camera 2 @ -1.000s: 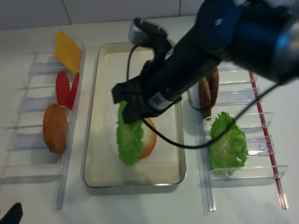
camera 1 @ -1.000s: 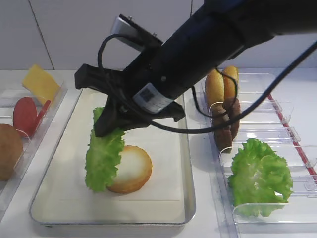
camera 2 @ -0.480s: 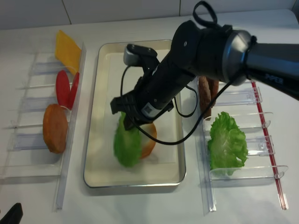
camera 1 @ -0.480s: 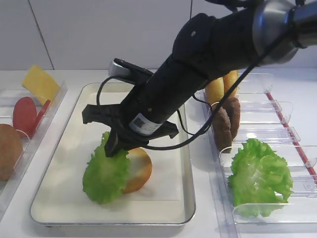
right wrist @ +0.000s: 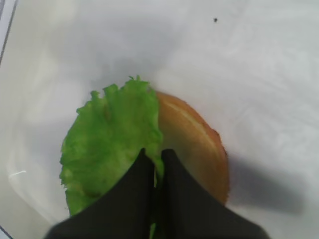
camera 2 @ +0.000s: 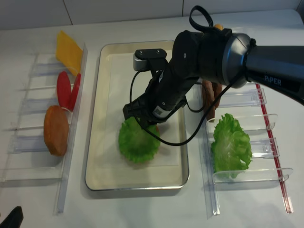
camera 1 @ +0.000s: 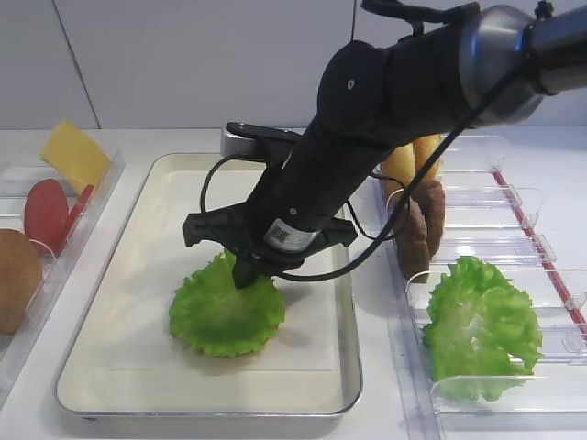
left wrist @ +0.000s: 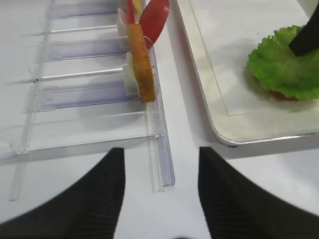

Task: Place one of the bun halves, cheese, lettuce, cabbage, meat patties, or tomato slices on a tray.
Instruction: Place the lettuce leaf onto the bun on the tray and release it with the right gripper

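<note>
On the cream tray (camera 1: 128,247) the frilly green lettuce (camera 1: 227,313) lies spread over a bun half (right wrist: 194,144), which hides most of the bun in the high views. My right gripper (camera 1: 246,275) points down at the leaf's far edge, shut on the lettuce (right wrist: 109,134); the wrist view shows green pinched between the black fingertips (right wrist: 144,162). In the second high view the gripper (camera 2: 142,124) sits on the leaf (camera 2: 137,142). My left gripper (left wrist: 159,152) hovers open over the table near the tray's front left corner (left wrist: 224,134), holding nothing.
The clear bin on the left holds cheese (camera 1: 73,151), tomato slices (camera 1: 46,211) and a bun half (camera 1: 14,275). The right bins hold buns (camera 1: 408,160), meat patties (camera 1: 422,225) and a big ruffled green pile (camera 1: 481,325). The right arm spans the tray's right side.
The right gripper has come down and moved right; the lettuce, hanging upright beside the bun before, now lies flat over it. The left gripper has not moved.
</note>
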